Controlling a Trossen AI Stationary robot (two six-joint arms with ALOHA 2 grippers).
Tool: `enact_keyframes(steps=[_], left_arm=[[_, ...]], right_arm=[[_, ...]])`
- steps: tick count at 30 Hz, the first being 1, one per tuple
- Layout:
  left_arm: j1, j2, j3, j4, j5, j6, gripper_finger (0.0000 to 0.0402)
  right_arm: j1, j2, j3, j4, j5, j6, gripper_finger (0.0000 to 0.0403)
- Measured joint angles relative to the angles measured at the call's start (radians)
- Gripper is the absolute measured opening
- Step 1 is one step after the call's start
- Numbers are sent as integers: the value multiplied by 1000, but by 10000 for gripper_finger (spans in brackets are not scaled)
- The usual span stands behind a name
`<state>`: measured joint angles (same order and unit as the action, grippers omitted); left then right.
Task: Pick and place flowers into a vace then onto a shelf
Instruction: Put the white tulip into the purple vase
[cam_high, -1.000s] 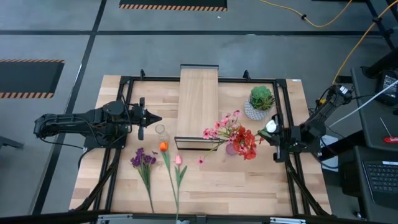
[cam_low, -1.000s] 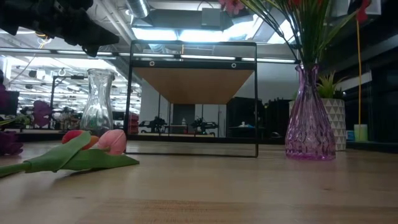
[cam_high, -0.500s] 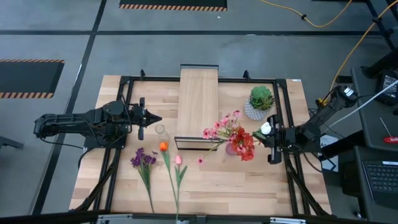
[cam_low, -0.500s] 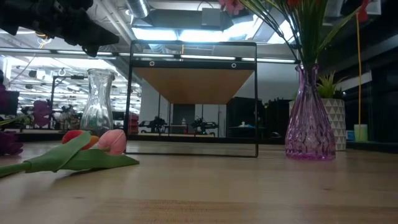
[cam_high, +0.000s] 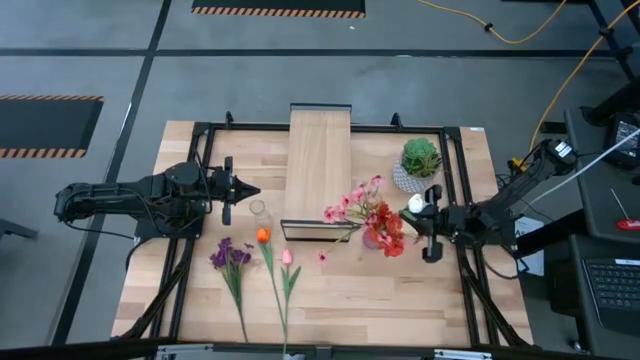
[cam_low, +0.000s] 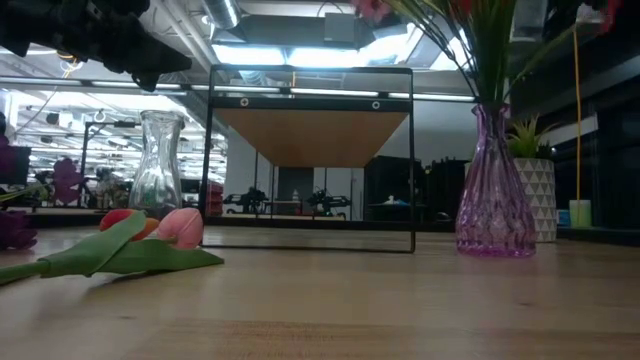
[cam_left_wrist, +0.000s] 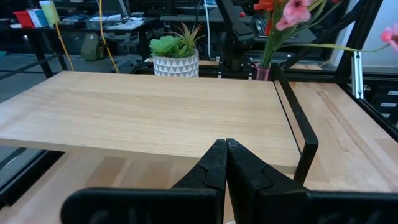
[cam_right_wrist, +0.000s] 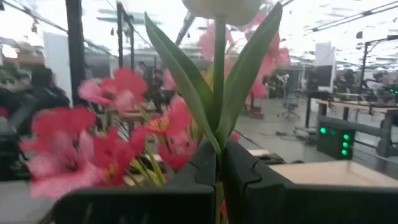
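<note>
Right gripper (cam_high: 424, 222) is pinched on the stem of the white bud (cam_high: 415, 204), fingers clamped tight with the stem running up between them in the right wrist view (cam_right_wrist: 217, 163); the bud sits just above the fingertips, leaves flaring either side. Directly ahead of that gripper, almost touching, is the purple vase (cam_low: 493, 185) holding the red blooms (cam_high: 388, 230) and pink blossoms (cam_high: 352, 204); bud is held beside the bouquet, can't tell whether its stem end is in the vase. Green plant (cam_high: 420, 158) in its white pot is off to one side of the gripper, close by. Shelf (cam_high: 319, 168) is past the vase, its dark-framed end (cam_low: 311, 157) facing the low camera. Left gripper (cam_high: 248, 190) is pressed shut, holding nothing, hovering and pointing at the shelf's side edge; in its wrist view the closed fingertips (cam_left_wrist: 224, 152) sit just short of the plank top. Clear vase (cam_high: 259, 211) stands empty, just beside the left gripper's tip. Purple cluster (cam_high: 231, 256), orange tulip (cam_high: 263, 236) and pink tulip (cam_high: 286, 257) lie flat on the table (cam_high: 400, 300) in front of the clear vase, well apart from either gripper.
</note>
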<state>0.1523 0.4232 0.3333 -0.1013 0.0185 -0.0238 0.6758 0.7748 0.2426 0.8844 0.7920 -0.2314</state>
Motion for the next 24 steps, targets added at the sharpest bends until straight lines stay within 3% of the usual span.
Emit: enact_keyframes(steps=[24], left_arm=[[0,0,0,-3,0,-5,4]], right_arm=[[0,221,-1,-1,135,97,3]])
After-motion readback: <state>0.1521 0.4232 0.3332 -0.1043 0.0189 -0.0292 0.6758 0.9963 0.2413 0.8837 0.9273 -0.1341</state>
